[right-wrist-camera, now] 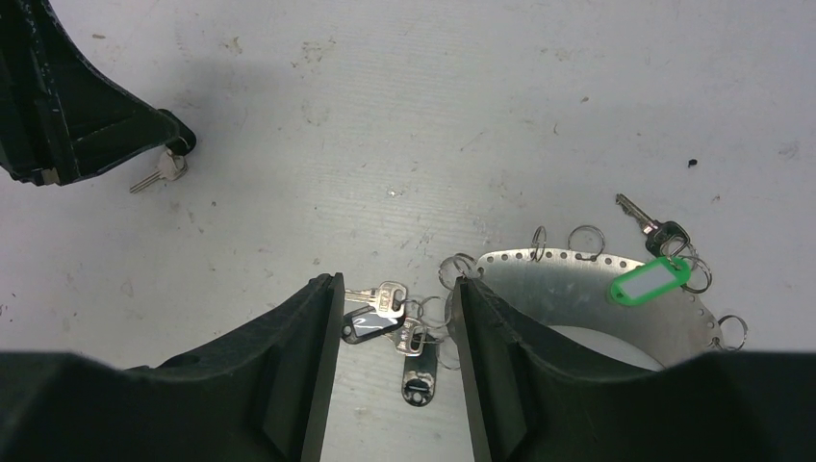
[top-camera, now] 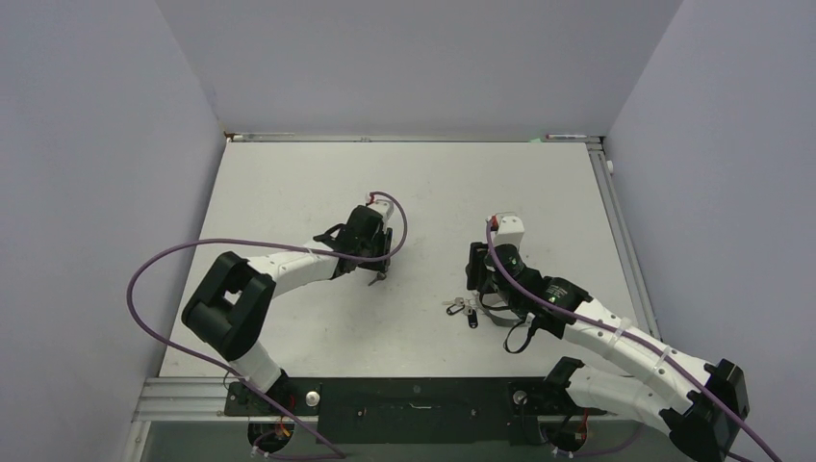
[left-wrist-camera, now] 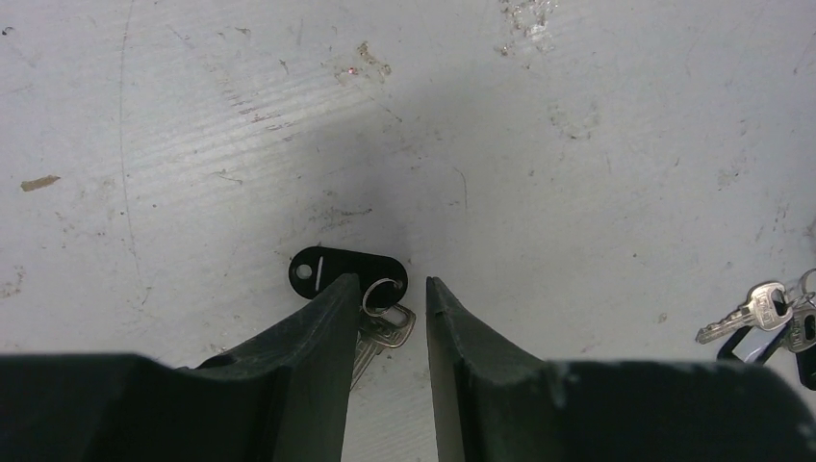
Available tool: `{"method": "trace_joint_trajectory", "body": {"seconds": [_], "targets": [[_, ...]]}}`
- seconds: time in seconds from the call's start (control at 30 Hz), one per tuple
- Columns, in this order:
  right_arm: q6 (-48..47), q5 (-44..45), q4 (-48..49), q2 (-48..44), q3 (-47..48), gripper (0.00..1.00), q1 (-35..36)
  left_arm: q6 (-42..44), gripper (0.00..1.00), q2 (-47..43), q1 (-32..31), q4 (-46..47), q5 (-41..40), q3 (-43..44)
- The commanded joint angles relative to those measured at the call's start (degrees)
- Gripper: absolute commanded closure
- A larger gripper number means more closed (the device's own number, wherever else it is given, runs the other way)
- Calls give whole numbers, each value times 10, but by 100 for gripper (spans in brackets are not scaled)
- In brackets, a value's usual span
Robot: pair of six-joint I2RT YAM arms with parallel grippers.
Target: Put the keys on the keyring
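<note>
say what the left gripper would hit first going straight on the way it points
Probably the black-tagged key bunch at the left gripper's fingertips, with the table just behind; depth is unclear.

A white table [top-camera: 289, 183] fills the floor of a plain, windowless booth. Pale lilac-grey panels close it in: a left wall [top-camera: 87, 144], a back wall [top-camera: 414, 58] and a right wall [top-camera: 731, 144]. A metal rail [top-camera: 625, 250] runs along the table's right edge. Close up, the tabletop is scuffed and scratched, with a tan fleck [left-wrist-camera: 38, 182]. The light is even and the shadows are soft.
</note>
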Motion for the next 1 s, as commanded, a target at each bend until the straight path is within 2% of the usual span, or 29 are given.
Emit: {"method": "trace_joint_trajectory", "body": {"seconds": [0.0, 0.23, 0.67, 0.83, 0.97], "targets": [[3, 18, -3, -19, -1, 53, 2, 10, 71, 1, 3, 14, -15, 17], [3, 15, 0, -15, -2, 53, 1, 14, 74, 28, 5, -19, -42, 28], [4, 16, -1, -14, -6, 53, 1, 12, 84, 29, 2, -16, -21, 21], [4, 16, 1, -12, -7, 53, 2, 8, 74, 11, -2, -17, -22, 11], [4, 12, 4, -9, -8, 53, 1, 6, 72, -3, -8, -18, -29, 6]]}}
